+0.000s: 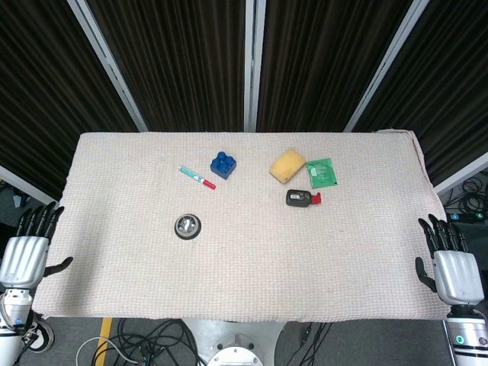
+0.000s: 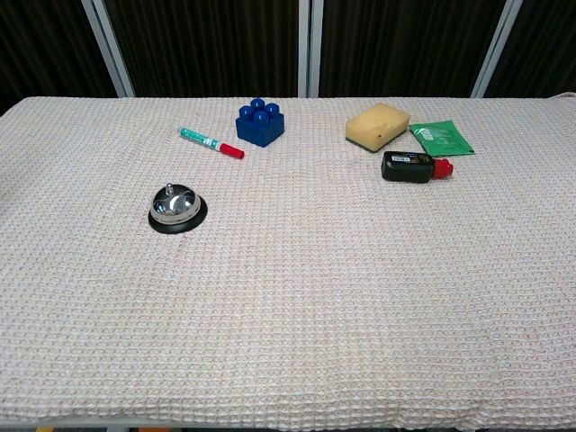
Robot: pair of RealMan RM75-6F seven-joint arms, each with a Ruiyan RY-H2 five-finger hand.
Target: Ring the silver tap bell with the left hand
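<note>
Reaching: you bring the left robot hand [image 1: 24, 255], fingers spread and empty, from the worktop [image 1: 252, 259] edge toward the silver tap bell [image 1: 187, 226].
Bell: left-centre, well apart from both hands.
Pressing: come straight down on its top button.
Right robot hand [image 1: 455, 268]: spread, empty.
Hidden: chest view shows no hands.

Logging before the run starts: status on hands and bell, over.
Left hand open, off the table's left edge. Right hand open, off the right edge. Silver tap bell upright, untouched. Path clear; marker lies beyond it.
</note>
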